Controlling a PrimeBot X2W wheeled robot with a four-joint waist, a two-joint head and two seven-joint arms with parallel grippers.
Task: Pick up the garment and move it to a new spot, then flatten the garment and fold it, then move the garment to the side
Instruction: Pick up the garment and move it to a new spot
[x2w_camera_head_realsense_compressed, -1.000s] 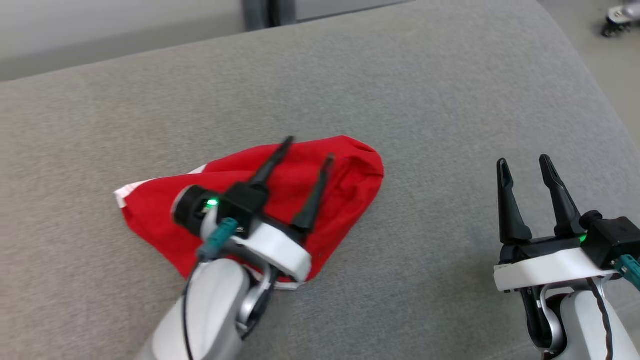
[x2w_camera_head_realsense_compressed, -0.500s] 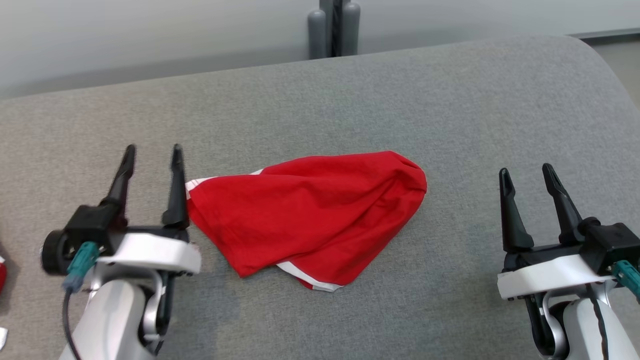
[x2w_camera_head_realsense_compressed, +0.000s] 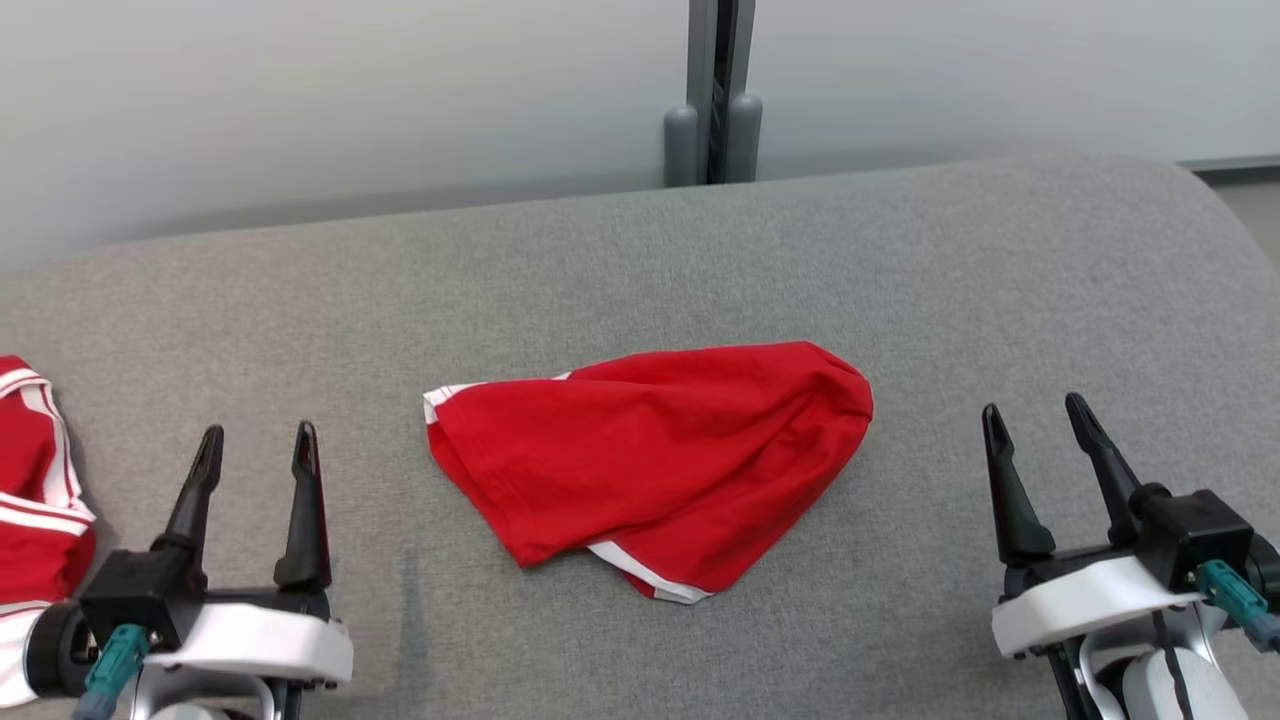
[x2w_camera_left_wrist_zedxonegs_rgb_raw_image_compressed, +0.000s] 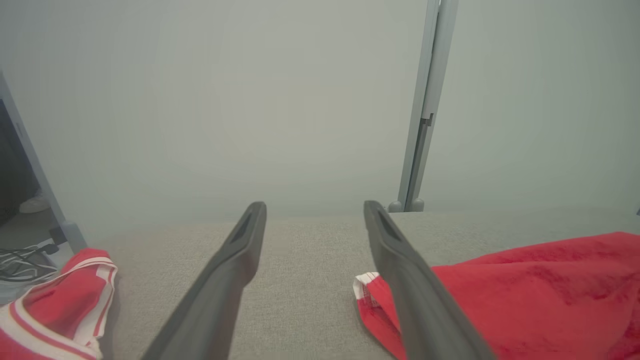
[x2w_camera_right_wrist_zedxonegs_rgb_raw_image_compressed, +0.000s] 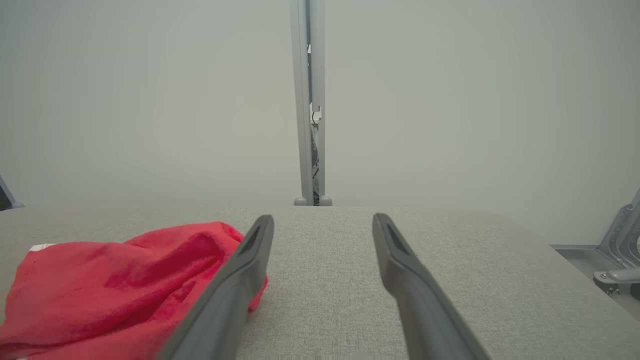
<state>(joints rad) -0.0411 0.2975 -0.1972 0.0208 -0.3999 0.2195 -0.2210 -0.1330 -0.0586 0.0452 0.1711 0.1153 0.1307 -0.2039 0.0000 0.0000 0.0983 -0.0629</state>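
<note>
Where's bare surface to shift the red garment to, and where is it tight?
Bare grey cushion lies between the red garment and the right gripper, and in a wide strip behind the garment toward the post. Tight: far left, where a striped red garment lies beside the left gripper.

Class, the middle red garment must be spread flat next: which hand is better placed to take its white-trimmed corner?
Probably the left hand: it is open, and the white-trimmed corner of the garment points toward it. The right hand faces the rounded end.
</note>
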